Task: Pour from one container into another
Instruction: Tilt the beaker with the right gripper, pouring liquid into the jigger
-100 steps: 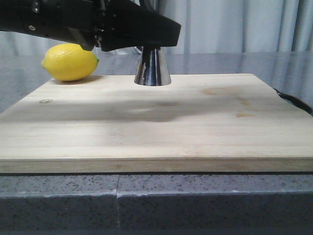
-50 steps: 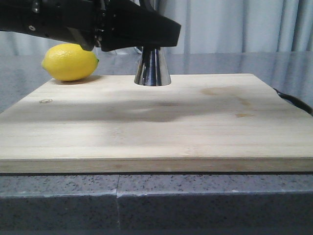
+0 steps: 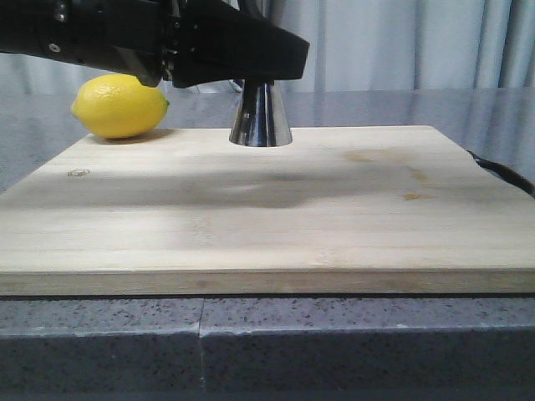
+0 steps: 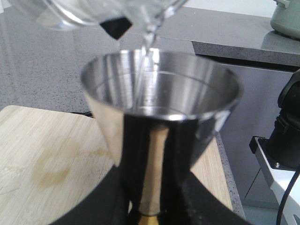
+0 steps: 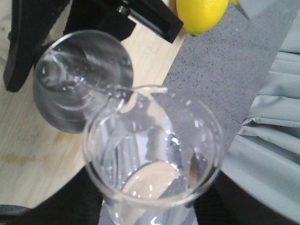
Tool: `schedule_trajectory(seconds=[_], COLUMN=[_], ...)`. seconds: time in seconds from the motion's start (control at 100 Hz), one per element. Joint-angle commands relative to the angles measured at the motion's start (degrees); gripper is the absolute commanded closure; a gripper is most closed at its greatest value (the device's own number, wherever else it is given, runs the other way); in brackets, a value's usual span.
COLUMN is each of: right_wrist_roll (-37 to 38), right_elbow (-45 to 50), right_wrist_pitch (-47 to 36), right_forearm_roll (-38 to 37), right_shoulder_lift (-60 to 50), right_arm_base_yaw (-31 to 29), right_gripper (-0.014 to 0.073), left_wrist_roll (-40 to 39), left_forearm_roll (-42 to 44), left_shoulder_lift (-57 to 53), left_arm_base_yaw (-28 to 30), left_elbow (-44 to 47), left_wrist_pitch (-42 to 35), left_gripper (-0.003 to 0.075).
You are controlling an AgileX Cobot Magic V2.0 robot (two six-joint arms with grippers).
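The steel jigger [image 4: 161, 93] is held upright above the wooden board [image 3: 267, 209], and my left gripper [image 4: 152, 206] is shut on its narrow waist. In the front view only its lower cone [image 3: 261, 117] shows under the black arm. The clear glass beaker [image 5: 152, 154] is held tilted in my right gripper [image 5: 150, 206], its lip over the jigger's open cup [image 5: 82, 79]. From the left wrist, the beaker [image 4: 108, 11] hangs just above the cup and a thin clear stream runs into it.
A yellow lemon [image 3: 119, 106] lies at the board's far left corner. The board rests on a dark speckled counter [image 3: 267, 342]. A black cable [image 3: 501, 171] runs off the board's right side. Grey curtains hang behind.
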Motion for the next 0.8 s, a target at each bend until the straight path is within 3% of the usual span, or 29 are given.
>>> schedule_trajectory(seconds=[0.0, 0.79], right_wrist_roll=[-0.2, -0.2], right_elbow=[-2.1, -2.1], right_wrist_pitch=[-2.8, -2.7], right_forearm_roll=[-2.5, -6.8], right_shoulder_lift=[-2.7, -2.7], right_arm_base_yaw=[0.4, 1.8], right_gripper=[0.0516, 0.0516], left_wrist_roll=[-0.4, -0.4], left_forearm_roll=[-3.8, -3.8], left_shoulder_lift=[-2.7, -2.7], left_arm_base_yaw=[-0.6, -0.6], left_elbow=[-1.7, -1.7], left_wrist_pitch=[5.8, 5.8], left_gripper=[0.0739, 0.0739])
